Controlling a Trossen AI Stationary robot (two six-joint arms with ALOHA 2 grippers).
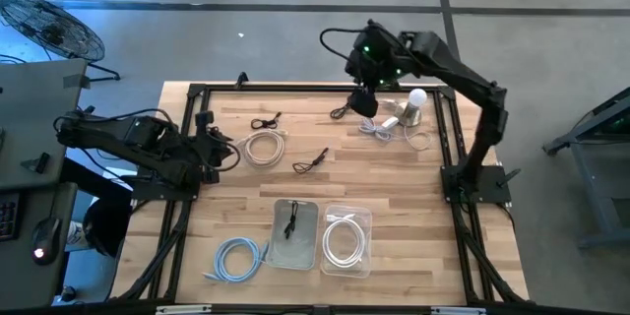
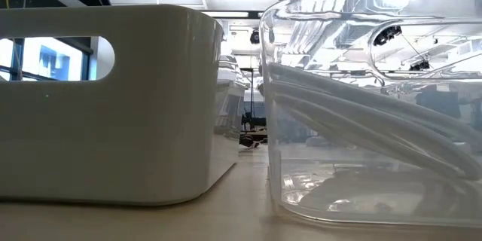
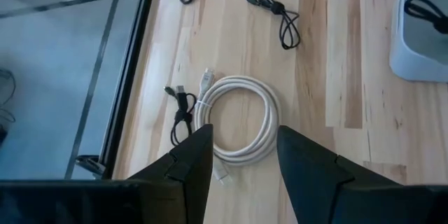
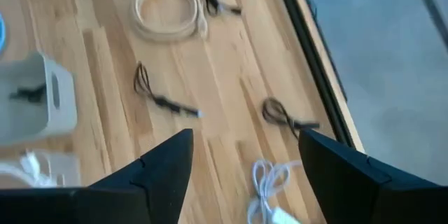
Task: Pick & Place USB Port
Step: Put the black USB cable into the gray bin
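Observation:
Several small black USB cables lie on the wooden table: one (image 1: 266, 120) at the far left, one (image 1: 313, 160) in the middle, one (image 1: 342, 110) by my right gripper. A white coiled cable (image 1: 264, 148) lies left of centre. My left gripper (image 1: 219, 148) is open and empty at the table's left side; its wrist view shows the white coil (image 3: 238, 115) ahead between its fingers. My right gripper (image 1: 364, 103) is open and empty above the far side; below it lie a black cable (image 4: 283, 115) and a loose white cable (image 4: 269, 182).
A grey bin (image 1: 295, 233) holding a black cable and a clear bin (image 1: 346, 239) holding a white cable stand near the front edge; both fill the low view (image 2: 113, 98). A blue coiled cable (image 1: 239, 258) lies at the front left. A small lamp with a white bulb (image 1: 413, 106) sits at the far right.

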